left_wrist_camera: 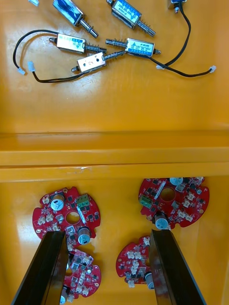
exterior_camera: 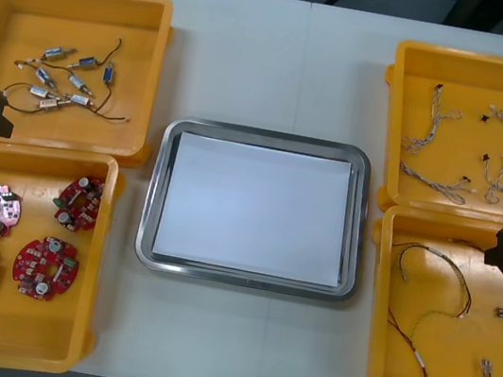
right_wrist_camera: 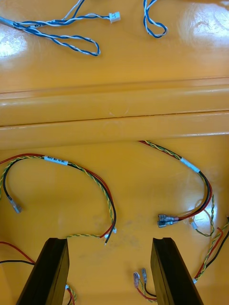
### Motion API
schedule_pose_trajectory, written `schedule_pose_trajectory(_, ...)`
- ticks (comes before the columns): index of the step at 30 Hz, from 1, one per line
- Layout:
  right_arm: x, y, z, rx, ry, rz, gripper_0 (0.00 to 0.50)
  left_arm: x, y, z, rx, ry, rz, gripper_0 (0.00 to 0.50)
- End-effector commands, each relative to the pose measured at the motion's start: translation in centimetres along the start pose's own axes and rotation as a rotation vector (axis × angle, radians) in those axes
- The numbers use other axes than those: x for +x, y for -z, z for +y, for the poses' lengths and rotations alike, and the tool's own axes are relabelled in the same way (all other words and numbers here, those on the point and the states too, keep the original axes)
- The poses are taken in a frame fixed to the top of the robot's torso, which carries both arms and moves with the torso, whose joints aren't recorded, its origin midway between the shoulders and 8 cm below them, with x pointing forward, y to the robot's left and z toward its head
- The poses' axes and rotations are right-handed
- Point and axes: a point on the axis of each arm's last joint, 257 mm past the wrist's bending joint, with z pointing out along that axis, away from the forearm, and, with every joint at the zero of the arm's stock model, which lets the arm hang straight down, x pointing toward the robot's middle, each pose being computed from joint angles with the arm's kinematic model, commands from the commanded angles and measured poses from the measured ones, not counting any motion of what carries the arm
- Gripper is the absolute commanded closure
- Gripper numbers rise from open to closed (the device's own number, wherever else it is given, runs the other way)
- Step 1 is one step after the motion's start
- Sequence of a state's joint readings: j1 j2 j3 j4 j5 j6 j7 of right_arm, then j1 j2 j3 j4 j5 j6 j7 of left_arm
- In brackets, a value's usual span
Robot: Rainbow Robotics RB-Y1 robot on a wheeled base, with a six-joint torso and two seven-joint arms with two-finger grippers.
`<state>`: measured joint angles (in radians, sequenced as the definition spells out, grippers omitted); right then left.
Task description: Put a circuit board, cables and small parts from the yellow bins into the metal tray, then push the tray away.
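Zero loaded: metal tray (exterior_camera: 264, 137) at tabletop (exterior_camera: 226, 347) centre holds nothing; left end effector (left_wrist_camera: 107, 236) open, empty over circuit boards (left_wrist_camera: 174, 202), near-left corner; right end effector (right_wrist_camera: 109, 240) open, empty over red-yellow cables (right_wrist_camera: 95, 178), near-right corner.

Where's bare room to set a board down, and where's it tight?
Bare: the whole metal tray, white inside; the table between tray and bins and beyond the tray. Crowded: circuit boards under the left gripper, red and yellow cables under the right gripper.
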<state>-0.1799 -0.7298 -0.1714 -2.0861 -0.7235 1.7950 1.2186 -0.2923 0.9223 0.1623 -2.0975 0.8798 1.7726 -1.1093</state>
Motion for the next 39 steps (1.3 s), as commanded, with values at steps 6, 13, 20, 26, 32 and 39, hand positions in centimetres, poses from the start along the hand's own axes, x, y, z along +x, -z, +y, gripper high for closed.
schedule_pose_trajectory(6, -0.61, 0.80, -0.19, -0.003, 0.026, -0.041, 0.000, -0.51, 1.38, 1.47, -0.038, 0.016, -0.026, 0.000)
schedule_pose_trajectory(13, -0.61, 0.80, -0.19, -0.003, 0.026, -0.041, 0.000, -0.51, 1.38, 1.47, -0.038, 0.016, -0.026, 0.000)
schedule_pose_trajectory(20, -0.61, 0.80, -0.19, -0.003, 0.026, -0.041, 0.000, -0.51, 1.38, 1.47, -0.038, 0.016, -0.026, 0.000)
schedule_pose_trajectory(26, -0.61, 0.80, -0.19, -0.003, 0.026, -0.041, 0.000, -0.51, 1.38, 1.47, -0.038, 0.016, -0.026, 0.000)
schedule_pose_trajectory(32, -0.61, 0.80, -0.19, -0.003, 0.026, -0.041, 0.000, -0.51, 1.38, 1.47, -0.038, 0.016, -0.026, 0.000)
schedule_pose_trajectory(39, -0.61, 0.80, -0.19, -0.003, 0.026, -0.041, 0.000, -0.51, 1.38, 1.47, -0.038, 0.016, -0.026, 0.000)
